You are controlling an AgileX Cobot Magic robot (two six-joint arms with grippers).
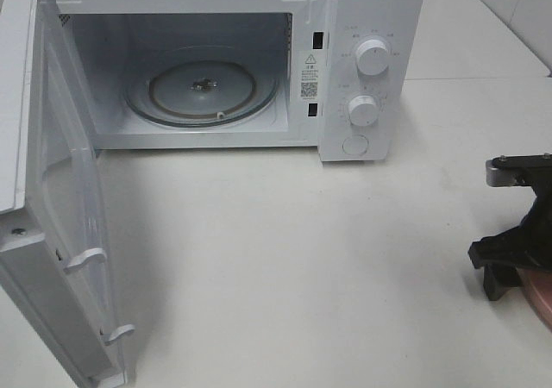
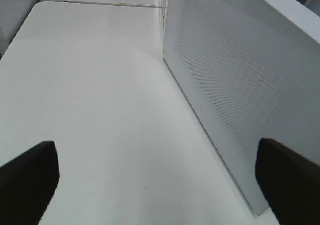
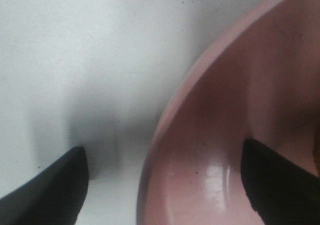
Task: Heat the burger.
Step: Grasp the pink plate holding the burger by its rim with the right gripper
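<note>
A wide white bench (image 1: 285, 259) fills most of the high view. On its far side stands a white box-shaped microwave oven (image 1: 379, 9), and its white door (image 1: 52, 233) is swung fully open on the left side. The inside of the oven is lit, and there a round clear glass turntable (image 1: 203, 86) lies flat on the floor of the cavity with nothing on it.

At the right edge of the bench lies a round glossy pink plate (image 3: 225, 135); only a small part of it shows in the high view. The black right tool (image 3: 162, 157) is low over the near rim of this plate. Its jaws stand wide apart and the rim is between them: one finger (image 3: 50, 195) is outside the plate, over the bench, and the other finger (image 3: 275, 185) is over the inside of the plate. It has hold of nothing.

The black left tool (image 2: 157, 160) is just beside the outer face of the open door, over bare bench. Its jaws are spread wide and grip nothing.

On the front panel of the oven there are two round white knobs, an upper knob (image 1: 373, 57) and a lower knob (image 1: 363, 109), and under them a round white button (image 1: 355, 145).

The burger shows only as a dark brown edge at the right edge of the right wrist view.
</note>
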